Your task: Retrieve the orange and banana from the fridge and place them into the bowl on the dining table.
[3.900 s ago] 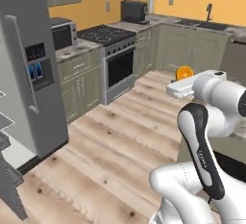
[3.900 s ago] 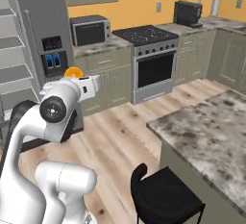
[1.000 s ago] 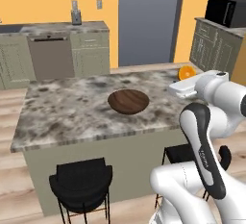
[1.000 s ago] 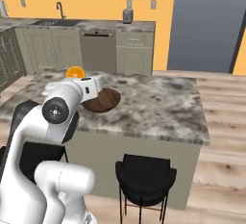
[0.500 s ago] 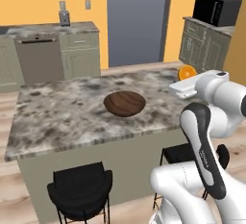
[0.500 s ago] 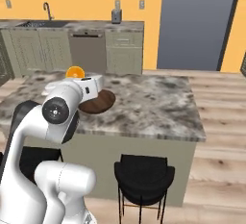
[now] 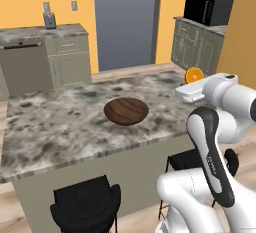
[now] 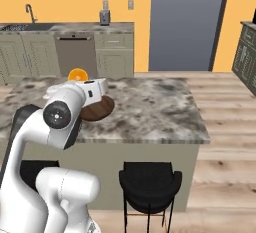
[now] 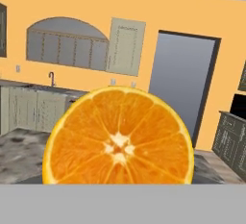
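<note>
The robot's gripper point(image 9: 120, 182) is holding the orange point(image 9: 118, 136), which sits right in front of the hand camera with its cut face showing, so the jaws are closed around the fruit and not fully shut. From the left base view the orange point(image 7: 194, 75) peeks up behind the white hand, over the right end of the dining table point(image 7: 60, 122). The bowl point(image 7: 126, 110) is dark brown and sits near the middle of the table top, a bit toward the front edge. In the right base view the bowl point(image 8: 100, 109) is just past the hand, and the orange point(image 8: 77, 74) is up above the table's left part. The orange is not in the bowl yet. I think the orange is light and firm, with a bumpy skin that does not slip much, but it is round, so it could roll if it is dropped from high up. The best place to hold it is across its widest part, one finger on each side. Squeezing too hard could squash it. The bowl looks wide and shallow, so letting go low over its middle seems safest. The banana is not in the bowl either.
</note>
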You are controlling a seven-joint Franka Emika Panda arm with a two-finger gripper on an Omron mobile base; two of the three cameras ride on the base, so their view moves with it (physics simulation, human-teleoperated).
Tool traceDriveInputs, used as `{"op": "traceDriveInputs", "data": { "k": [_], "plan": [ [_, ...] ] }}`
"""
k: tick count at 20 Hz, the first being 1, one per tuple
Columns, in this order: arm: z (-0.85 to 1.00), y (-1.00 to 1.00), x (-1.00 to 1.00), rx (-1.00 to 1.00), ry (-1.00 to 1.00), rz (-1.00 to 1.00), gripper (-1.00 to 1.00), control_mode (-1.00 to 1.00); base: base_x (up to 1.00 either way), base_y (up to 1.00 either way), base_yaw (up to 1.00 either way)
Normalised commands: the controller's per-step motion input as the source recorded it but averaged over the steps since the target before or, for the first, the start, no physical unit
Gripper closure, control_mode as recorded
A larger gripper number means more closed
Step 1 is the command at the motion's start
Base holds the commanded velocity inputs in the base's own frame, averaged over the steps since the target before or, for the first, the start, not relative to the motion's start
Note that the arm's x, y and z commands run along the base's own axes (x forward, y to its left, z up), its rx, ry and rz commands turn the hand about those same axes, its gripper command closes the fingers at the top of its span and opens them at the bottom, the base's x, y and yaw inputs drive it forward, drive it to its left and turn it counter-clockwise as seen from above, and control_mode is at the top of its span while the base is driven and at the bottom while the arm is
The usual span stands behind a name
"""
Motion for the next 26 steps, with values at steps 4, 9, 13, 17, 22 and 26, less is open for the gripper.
{"op": "traceDriveInputs", "data": {
  "k": [4, 9, 13, 17, 22, 26],
  "plan": [
    [0.0, 0.07, 0.18, 0.0, 0.03, -0.04, 1.0, -1.0, 0.22, 0.08, -0.03],
    [0.0, 0.26, 0.35, 0.0, 0.2, -0.03, 1.0, -1.0, 0.0, 0.0, 0.0],
    [-0.12, 0.33, 0.41, 0.0, 0.3, 0.0, 1.0, -1.0, 0.0, 0.0, 0.0],
    [-0.2, 0.36, 0.34, -0.01, 0.31, 0.0, 1.0, -1.0, 0.0, 0.0, 0.0],
    [-0.3, 0.29, 0.37, -0.02, 0.28, 0.0, 1.0, -1.0, 0.0, 0.0, 0.0],
    [-0.45, 0.26, 0.35, -0.03, 0.18, 0.0, 1.0, -1.0, 0.0, 0.0, 0.0]
  ]
}}
